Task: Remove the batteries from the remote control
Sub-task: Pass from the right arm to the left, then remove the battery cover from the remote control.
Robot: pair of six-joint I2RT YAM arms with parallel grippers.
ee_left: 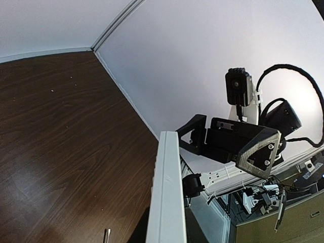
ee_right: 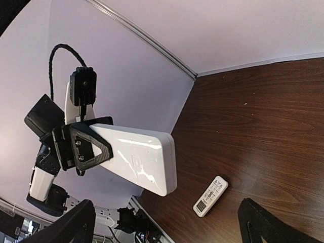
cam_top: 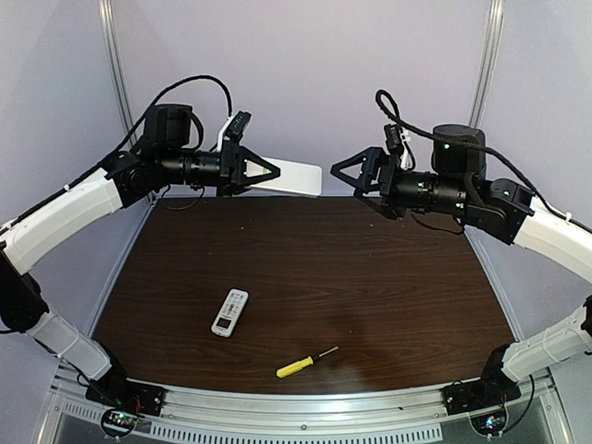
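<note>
My left gripper (cam_top: pixel 252 170) is raised above the far side of the table and shut on one end of a large white remote control (cam_top: pixel 294 176), which it holds level with the free end pointing right. The right wrist view shows the remote's smooth back (ee_right: pixel 139 154) between the left gripper's black fingers (ee_right: pixel 87 147). In the left wrist view only its narrow edge (ee_left: pixel 167 202) shows. My right gripper (cam_top: pixel 344 173) faces that free end from a short gap away, jaws wide open and empty (ee_right: pixel 167 212). No batteries are in view.
A smaller white remote (cam_top: pixel 229 313) lies face up on the dark wooden table (cam_top: pixel 370 268), near the left front, and also shows in the right wrist view (ee_right: pixel 210 196). A yellow-handled screwdriver (cam_top: pixel 305 363) lies near the front edge. Pale walls close in the back and sides.
</note>
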